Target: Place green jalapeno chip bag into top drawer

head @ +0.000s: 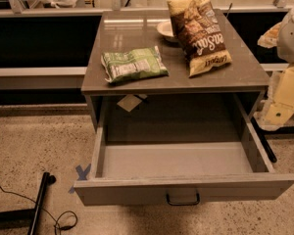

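Observation:
The green jalapeno chip bag (134, 64) lies flat on the front left of the grey cabinet top (137, 33), white label panel facing up. The top drawer (137, 192) is pulled wide open below it, and its inside shows nothing in it. A small dark loop handle (183, 199) sits at the centre of the drawer front. My gripper (278, 112) is at the right edge of the view, beside the cabinet's right side and higher than the cabinet top. It is well apart from the green bag and holds nothing that I can see.
A larger brown and yellow chip bag (198, 33) lies on the right of the cabinet top, its far end resting on a white bowl (165, 29). A black stand leg (39, 202) and cable lie on the floor at the lower left. A railing runs behind the cabinet.

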`<state>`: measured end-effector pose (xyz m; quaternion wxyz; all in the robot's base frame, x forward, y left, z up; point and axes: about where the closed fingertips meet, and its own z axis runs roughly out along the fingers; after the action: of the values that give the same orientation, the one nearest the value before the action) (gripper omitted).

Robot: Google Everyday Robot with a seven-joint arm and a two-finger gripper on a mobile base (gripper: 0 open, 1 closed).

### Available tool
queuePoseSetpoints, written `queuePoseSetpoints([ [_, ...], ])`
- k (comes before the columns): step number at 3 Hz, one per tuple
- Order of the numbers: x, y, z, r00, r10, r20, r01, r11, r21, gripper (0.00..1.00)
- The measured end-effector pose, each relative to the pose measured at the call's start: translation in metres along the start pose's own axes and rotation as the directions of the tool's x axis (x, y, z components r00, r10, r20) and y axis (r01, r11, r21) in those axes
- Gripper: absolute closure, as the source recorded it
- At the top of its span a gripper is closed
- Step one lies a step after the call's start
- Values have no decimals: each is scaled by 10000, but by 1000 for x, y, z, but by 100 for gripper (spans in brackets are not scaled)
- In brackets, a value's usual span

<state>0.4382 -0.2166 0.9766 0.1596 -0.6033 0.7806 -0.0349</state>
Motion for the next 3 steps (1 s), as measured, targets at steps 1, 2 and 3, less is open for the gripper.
queuePoseSetpoints([
  [1, 0, 0, 0, 10000, -4, 0, 4, 10000, 0, 0],
  [2, -10, -4, 6, 9991, -428, 11, 428, 9991, -1, 0],
  [3, -61, -49, 37, 9757, -2192, -15, 2189, 9736, 654, 0],
])
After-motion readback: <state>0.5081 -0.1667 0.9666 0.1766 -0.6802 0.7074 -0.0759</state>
